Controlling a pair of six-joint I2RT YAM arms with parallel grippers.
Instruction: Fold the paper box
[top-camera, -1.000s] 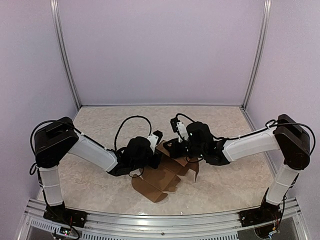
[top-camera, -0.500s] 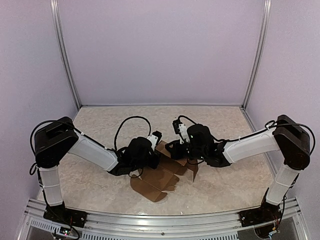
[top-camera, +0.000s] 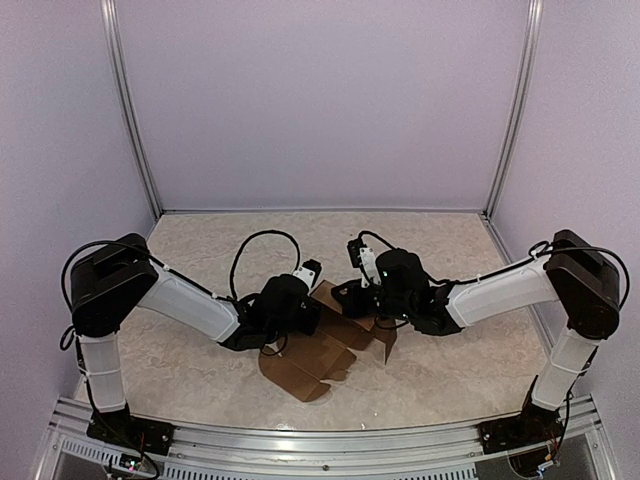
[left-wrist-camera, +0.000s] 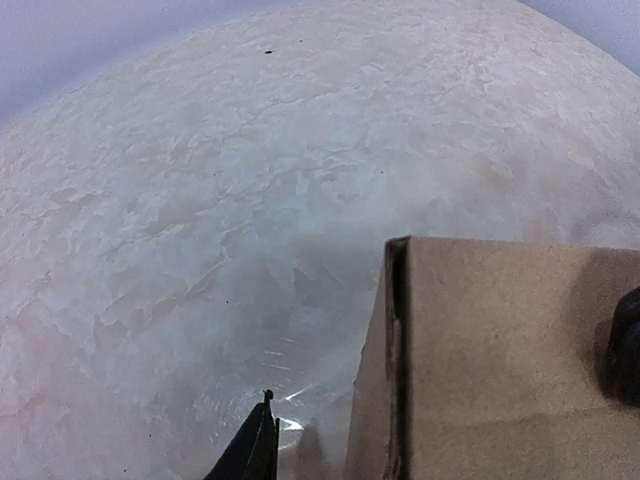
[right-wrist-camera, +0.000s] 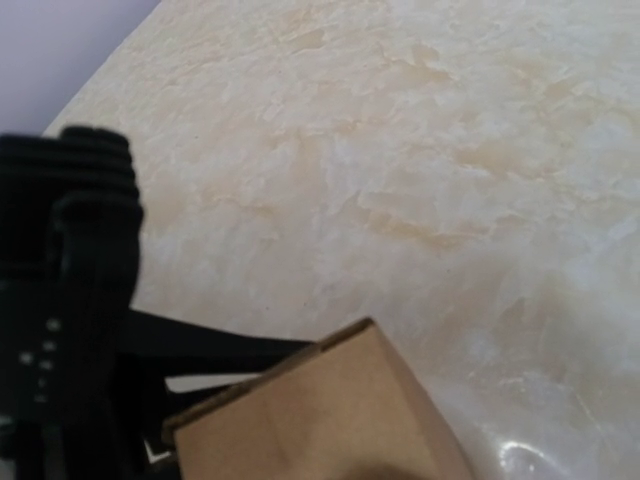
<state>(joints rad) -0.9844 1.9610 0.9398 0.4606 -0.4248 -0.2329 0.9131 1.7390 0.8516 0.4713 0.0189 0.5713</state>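
Paper box (top-camera: 310, 370) on table (top-camera: 200, 250), between left arm (top-camera: 190, 305) and right arm (top-camera: 500, 290)

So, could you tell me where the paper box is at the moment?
In the top view the paper box lies on the table near the front centre, between the left gripper and the right gripper.

The overhead view is evenly, softly lit and sharp, with only faint shadows on the table (top-camera: 460, 370). Both wrist views are hazy and bowed toward the edges, each with a small glare spot low in the frame. The right wrist view is the blurriest, with the paper box (right-wrist-camera: 320, 420) out of focus at bottom centre.
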